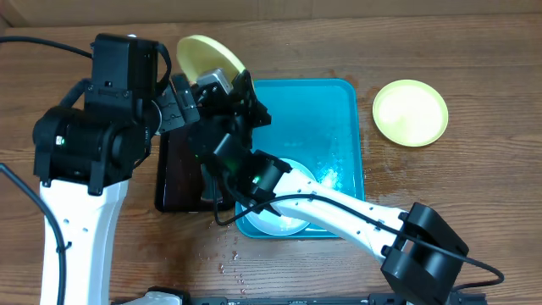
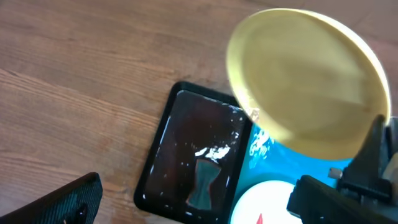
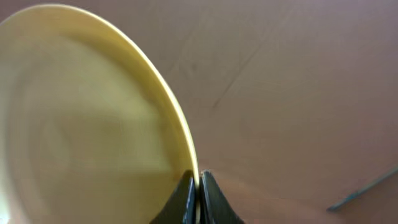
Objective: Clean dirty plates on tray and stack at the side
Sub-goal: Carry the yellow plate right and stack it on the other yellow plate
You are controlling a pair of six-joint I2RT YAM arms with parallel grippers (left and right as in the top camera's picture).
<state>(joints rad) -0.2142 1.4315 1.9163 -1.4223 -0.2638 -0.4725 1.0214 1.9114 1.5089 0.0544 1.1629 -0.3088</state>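
Left gripper [image 2: 198,190]: jaws wide apart and holding nothing. It hangs over the black tray, at about 8 o'clock from the lifted plate. It touches none of the plates.

Black tray [image 1: 174,188]: lies just beside the teal tray, at that tray's 9 o'clock. Its floor is wet and glinting, and a grey-green piece [image 2: 204,180] lies in it. I cannot tell what the piece is.

Yellow plate [image 1: 207,56]: lifted off the table and tilted on edge. It is at 11 o'clock from the teal tray, above the far ends of both trays.

Right gripper [image 3: 198,186]: fingers pressed together on the yellow plate's rim, one on each face. In the overhead view the grip sits at the plate's 5 o'clock edge, and the arm reaches in from 5 o'clock across the teal tray.

Teal tray [image 1: 326,110]: flat on the table [image 1: 474,186], with water shining on its floor.

White plate [image 2: 264,202]: lies in the tray's near end at 6 o'clock, below the right gripper and apart from it. It has a small red smear at its centre and is partly hidden by the right arm in the overhead view.

Water drops [image 1: 227,254]: on the table at 7 o'clock from the teal tray.

Yellow-green plate [image 1: 410,112]: flat on the table at 2 o'clock from the teal tray, outside it and well apart from both grippers.
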